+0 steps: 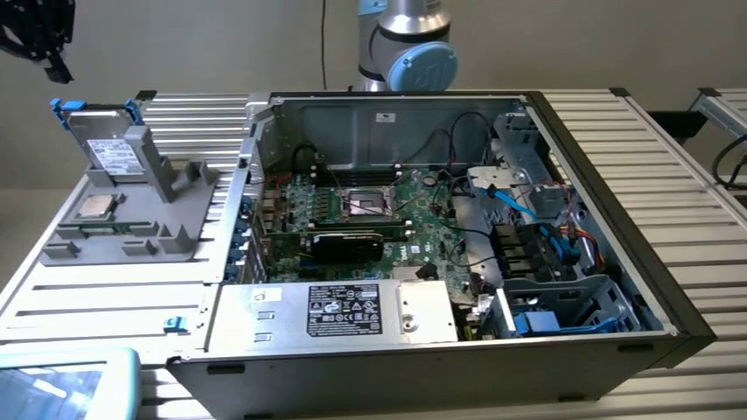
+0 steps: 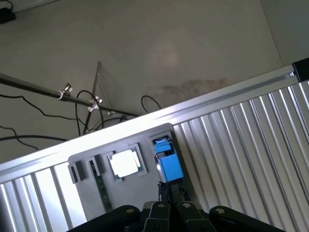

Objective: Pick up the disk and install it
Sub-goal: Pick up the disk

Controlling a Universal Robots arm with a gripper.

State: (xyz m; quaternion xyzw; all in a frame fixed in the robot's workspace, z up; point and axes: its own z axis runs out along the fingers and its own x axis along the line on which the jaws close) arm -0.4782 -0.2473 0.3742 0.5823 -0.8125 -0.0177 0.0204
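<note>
My pincer [image 2: 170,192] is clenched, fingertips pressed together with nothing between them. In the exterior view it [image 1: 35,39] hangs high over the far corner of the bench [image 1: 117,297], at that view's left, well above everything.

Below it, in the wrist view, sits the disk [image 2: 168,162], edge-on, its blue carrier toward me. From the exterior view the disk [image 1: 108,149] stands nearly upright, leaning a little, in a slot of the grey holder [image 1: 146,223], label facing out. It has not been lifted.

Just beside it in the holder lies the chip [image 1: 94,207], glaring white in the wrist view [image 2: 124,163].

Across the bench stands the open case [image 1: 583,114], and loose blue and black cables [image 1: 531,206] run above its drive cage [image 1: 555,302].

What worries me: closed like this, my fingertips would strike the carrier's top edge rather than straddle it. The lean means an off-square grip could jam the disk in its slot or drag the holder. A sideways drift could hit the chip. Those cables look likely to snag a carried disk.
</note>
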